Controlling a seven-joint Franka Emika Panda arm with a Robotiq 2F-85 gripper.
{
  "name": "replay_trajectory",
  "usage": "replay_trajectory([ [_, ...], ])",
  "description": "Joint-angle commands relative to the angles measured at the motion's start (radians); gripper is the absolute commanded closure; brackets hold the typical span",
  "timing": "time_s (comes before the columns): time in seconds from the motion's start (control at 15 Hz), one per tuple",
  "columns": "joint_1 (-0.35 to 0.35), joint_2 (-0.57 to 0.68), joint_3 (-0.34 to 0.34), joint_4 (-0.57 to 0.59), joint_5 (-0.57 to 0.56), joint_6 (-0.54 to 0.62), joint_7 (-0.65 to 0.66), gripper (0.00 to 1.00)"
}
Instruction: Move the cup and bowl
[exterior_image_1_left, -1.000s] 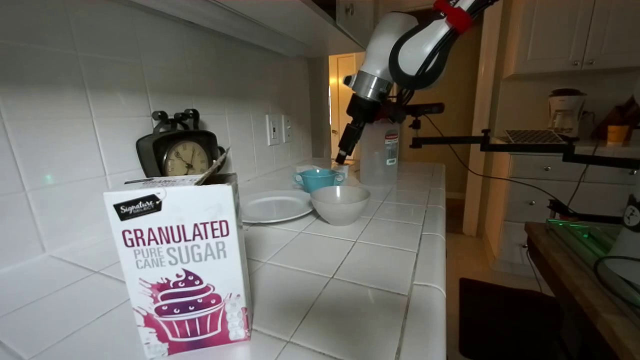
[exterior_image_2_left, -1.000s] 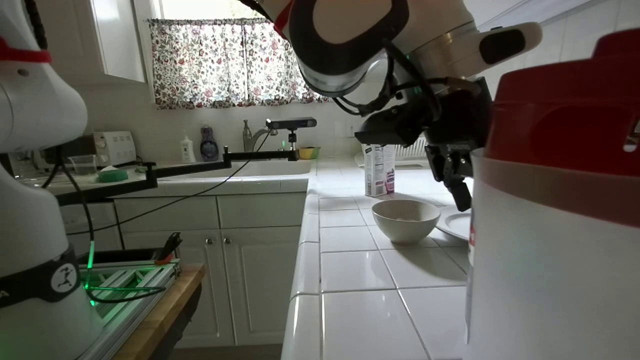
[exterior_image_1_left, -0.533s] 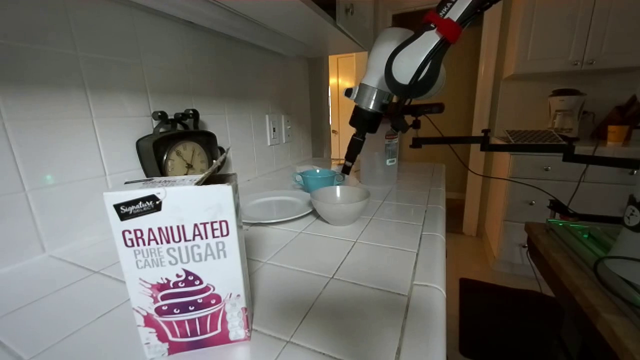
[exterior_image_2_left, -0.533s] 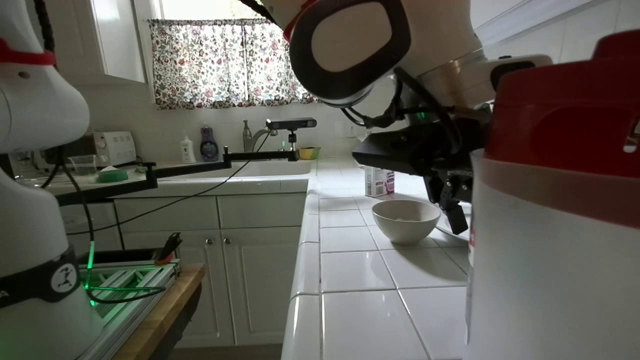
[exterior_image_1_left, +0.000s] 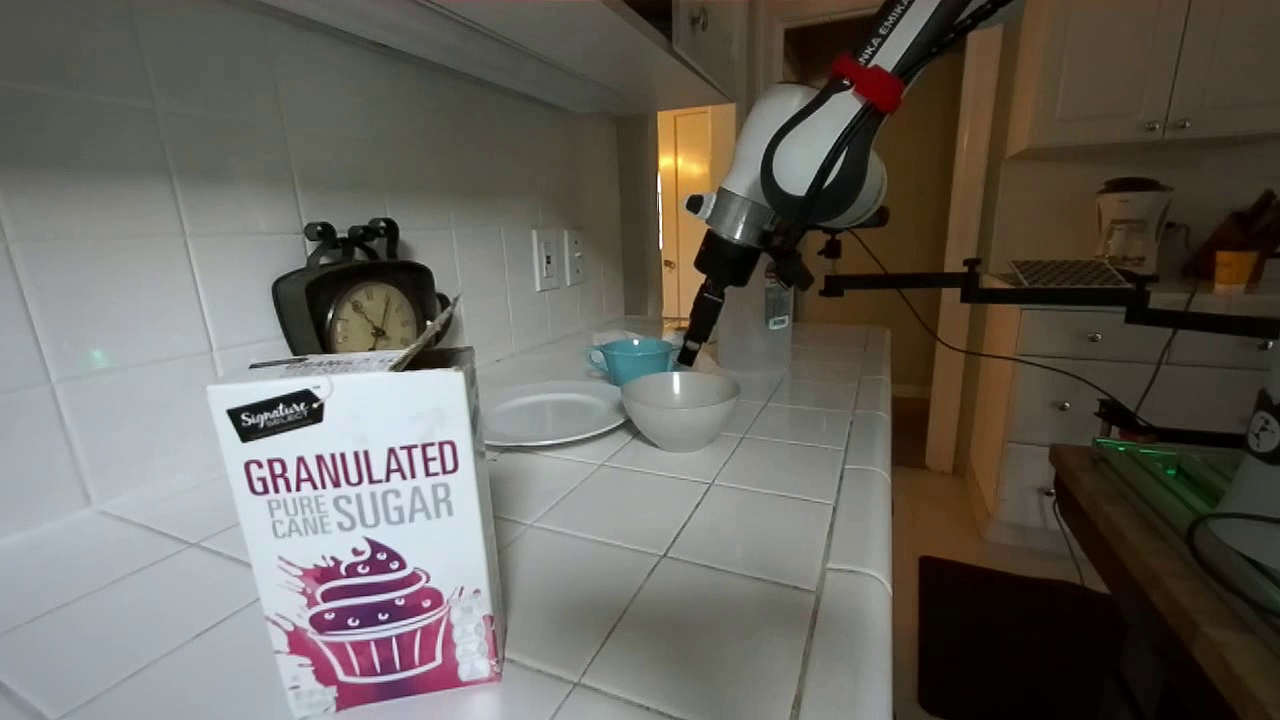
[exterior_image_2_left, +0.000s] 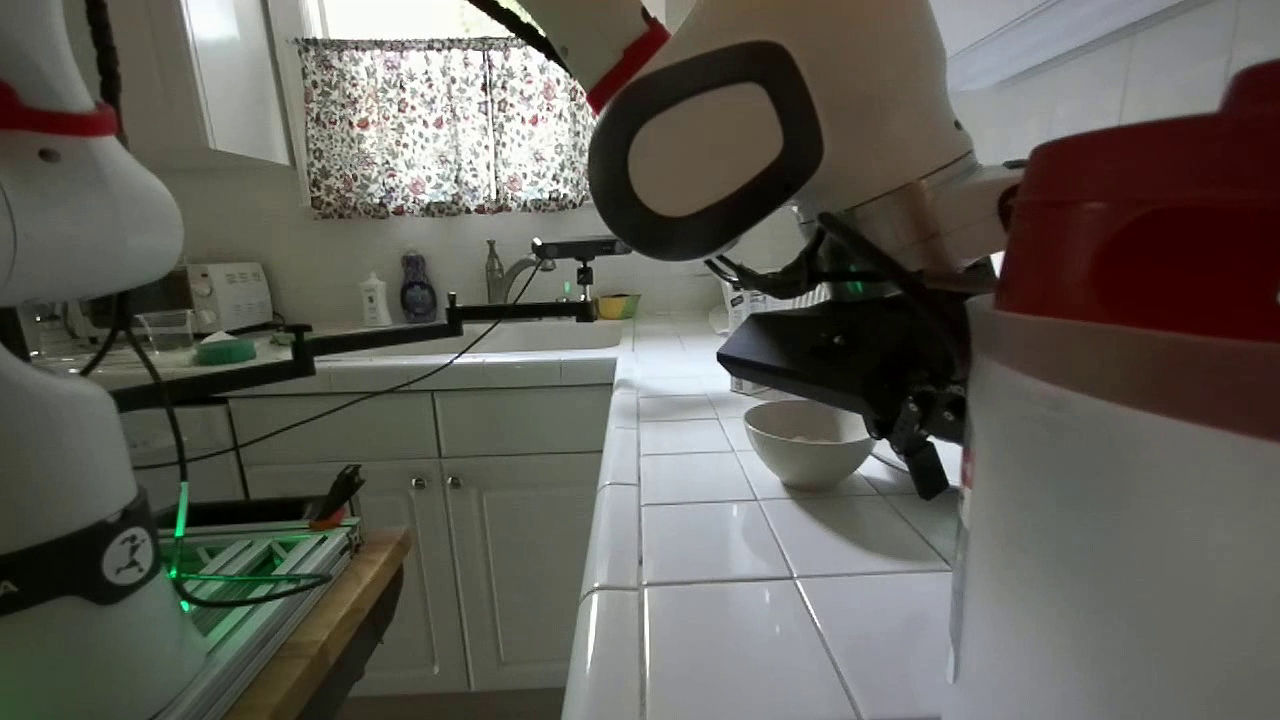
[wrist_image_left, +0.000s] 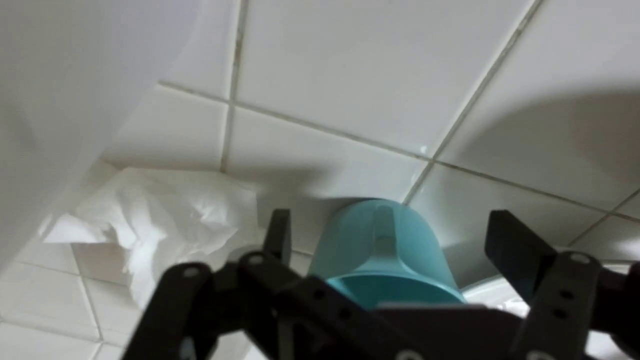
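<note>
Cup (wrist_image_left: 382, 252) risked tipping
Fingers (wrist_image_left: 516, 250) hung wide apart near it; an off-centre descent threatened a knock.

I see sugar box (exterior_image_1_left: 357, 535) upright on tiled counter (exterior_image_1_left: 740, 625), clock (exterior_image_1_left: 362, 305) and plate (exterior_image_1_left: 553, 412) behind it, red-lidded pitcher (exterior_image_2_left: 1125, 430); wrist view shows me crumpled white paper or cloth (wrist_image_left: 177, 215).
</note>
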Motion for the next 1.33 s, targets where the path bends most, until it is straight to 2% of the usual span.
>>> replay_trajectory([
  [0.0,-0.057,0.042,0.068,0.028,0.05,0.061,-0.086,0.05],
  [0.07,-0.071,0.049,0.086,0.031,0.052,0.07,-0.092,0.21],
  [0.13,-0.086,0.057,0.106,0.035,0.055,0.076,-0.095,0.3],
  [0.2,-0.101,0.063,0.123,0.039,0.056,0.082,-0.101,0.3],
  [0.4,-0.138,0.079,0.164,0.045,0.049,0.094,-0.104,0.56],
  [0.8,-0.192,0.083,0.214,0.038,0.034,0.104,-0.096,1.0],
  [0.93,-0.199,0.078,0.218,0.033,0.03,0.105,-0.088,1.0],
  [1.0,-0.19,0.069,0.204,0.026,0.019,0.102,-0.075,0.97],
  [1.2,-0.157,0.007,0.152,-0.015,-0.005,0.09,-0.037,0.97],
  [1.27,-0.162,-0.025,0.156,-0.035,0.0,0.087,-0.039,0.97],
])
